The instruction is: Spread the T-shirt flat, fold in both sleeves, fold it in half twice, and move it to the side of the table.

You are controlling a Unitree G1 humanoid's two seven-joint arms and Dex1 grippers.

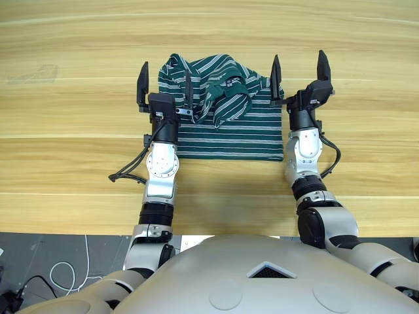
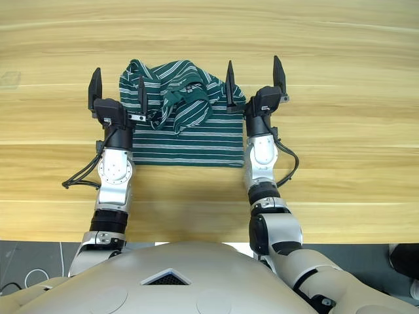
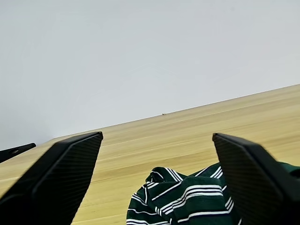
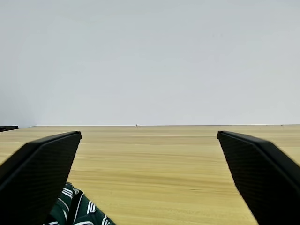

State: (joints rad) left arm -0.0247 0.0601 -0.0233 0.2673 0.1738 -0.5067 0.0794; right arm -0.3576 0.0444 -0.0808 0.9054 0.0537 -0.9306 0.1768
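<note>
The green-and-white striped T-shirt [image 1: 226,121] lies at upper centre of my head-camera frame, on the pale wooden table [image 1: 65,39]. Its lower half lies flat with a straight near hem. Its upper half is rumpled, with a twisted fold of cloth heaped across the middle.

My left gripper [image 1: 165,85] sits at the shirt's left edge. It is spread wide and holds nothing. One finger is over the striped cloth and the other is over bare wood to the left. In the left wrist view, the two dark fingers [image 3: 56,178] frame a bunched corner of the shirt, with the table running off behind it.

My right gripper [image 1: 299,70] sits at the shirt's upper right corner. It is also wide apart and holds nothing. Its inner finger is at the cloth's edge and its outer finger is over open table, right of centre in the frame. In the right wrist view, its fingers [image 4: 262,173] stand far apart, a sliver of striped cloth shows at the lower left, and bare planks stretch ahead.

A black cable [image 1: 131,171] loops from my left forearm onto the wood, at left of centre.
</note>
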